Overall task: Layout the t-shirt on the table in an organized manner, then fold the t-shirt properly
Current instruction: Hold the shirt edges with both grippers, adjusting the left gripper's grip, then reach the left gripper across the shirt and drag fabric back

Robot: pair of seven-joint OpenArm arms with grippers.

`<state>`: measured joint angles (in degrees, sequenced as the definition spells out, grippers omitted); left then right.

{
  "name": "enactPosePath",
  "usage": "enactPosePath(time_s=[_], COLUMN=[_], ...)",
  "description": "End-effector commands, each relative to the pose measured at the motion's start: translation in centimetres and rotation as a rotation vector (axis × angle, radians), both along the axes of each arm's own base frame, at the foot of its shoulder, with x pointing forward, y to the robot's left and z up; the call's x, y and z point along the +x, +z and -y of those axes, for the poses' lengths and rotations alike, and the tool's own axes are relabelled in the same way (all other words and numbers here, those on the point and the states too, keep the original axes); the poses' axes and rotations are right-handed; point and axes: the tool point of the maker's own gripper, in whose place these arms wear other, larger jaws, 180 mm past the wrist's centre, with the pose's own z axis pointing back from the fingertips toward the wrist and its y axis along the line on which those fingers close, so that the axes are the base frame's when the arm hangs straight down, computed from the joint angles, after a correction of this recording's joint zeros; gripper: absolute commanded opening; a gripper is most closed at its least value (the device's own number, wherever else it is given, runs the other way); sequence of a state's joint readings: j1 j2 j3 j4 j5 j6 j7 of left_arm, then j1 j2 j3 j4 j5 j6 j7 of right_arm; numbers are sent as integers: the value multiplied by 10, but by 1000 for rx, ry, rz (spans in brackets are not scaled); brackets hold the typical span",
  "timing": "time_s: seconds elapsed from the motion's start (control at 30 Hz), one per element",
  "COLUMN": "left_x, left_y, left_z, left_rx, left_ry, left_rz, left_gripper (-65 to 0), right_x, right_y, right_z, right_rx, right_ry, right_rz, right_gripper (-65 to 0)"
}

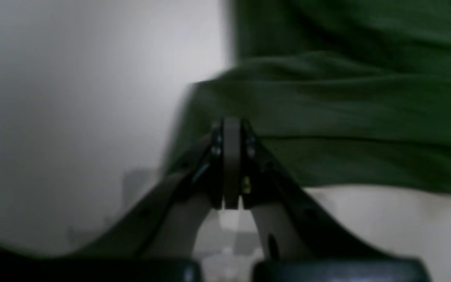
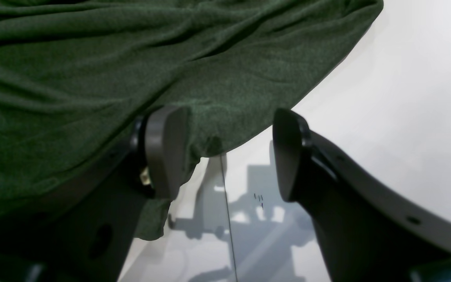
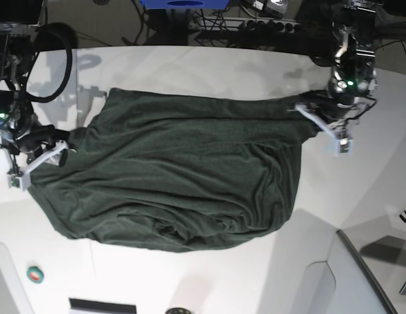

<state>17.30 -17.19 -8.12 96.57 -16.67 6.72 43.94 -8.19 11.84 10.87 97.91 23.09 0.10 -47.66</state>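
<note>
Glossy white table (image 3: 209, 65), widest thing in the base view, curved edge at lower right. The right wrist view alone shows a thin dark seam line (image 2: 227, 211) running across its surface, with reflections of the arm.

Dark green t-shirt (image 3: 177, 176) spread across the middle of the table, wrinkled, folds bunched along its lower edge. Only the base view gives the whole outline; each wrist view shows one edge close up.

Left gripper (image 1: 231, 164), on the right side of the base view at the shirt's upper right corner (image 3: 321, 121). Left wrist view: jaws pressed flat together, pads meeting with no gap, tips against a raised fold of green cloth. View is blurred; whether cloth is pinched between the pads cannot be told. The base view shows the shirt corner drawn out toward this gripper.

Right gripper (image 2: 229, 152), on the left side of the base view at the shirt's left edge (image 3: 39, 157). Right wrist view: jaws spread wide apart, the shirt hem (image 2: 210, 137) visible in the gap between them, one finger (image 2: 165, 150) above the cloth, the other over bare table. Nothing clamped.
</note>
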Motion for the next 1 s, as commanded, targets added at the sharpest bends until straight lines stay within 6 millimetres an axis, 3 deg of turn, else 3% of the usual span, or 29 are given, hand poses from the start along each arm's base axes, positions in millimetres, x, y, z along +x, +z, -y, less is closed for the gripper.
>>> enactPosePath(time_s=[0.0,0.1,0.17,0.43,0.57,0.63,0.73,0.97], left_x=[2,-5,-10,-22,-22,-17,-3,31], left_y=[4,-5,-13,-62,-66,-60,-35,52], left_z=[-10,-20,-20,-5,3,11,25,66], left_rx=[12,13,8,-20,-24,-26,-26,-48], left_ry=[20,56,62,37,12,-11,-66,-176], left_rz=[18,-10,-33,-175,-186,-167,-92,144], left_gripper=[-569,-326,-295,-438,-650,-650,-650,-650], right_x=[10,9,9,11,10,10,10,11], right_y=[13,12,12,13,13,13,13,14], right_z=[4,4,4,4,4,4,5,5], right_rx=[-15,-14,-13,-13,-13,-13,-16,-16], right_ry=[0,0,0,0,0,0,0,0], right_rz=[49,48,48,51,49,49,49,51], right_gripper=[-315,-315,-315,-315,-315,-315,-315,-315])
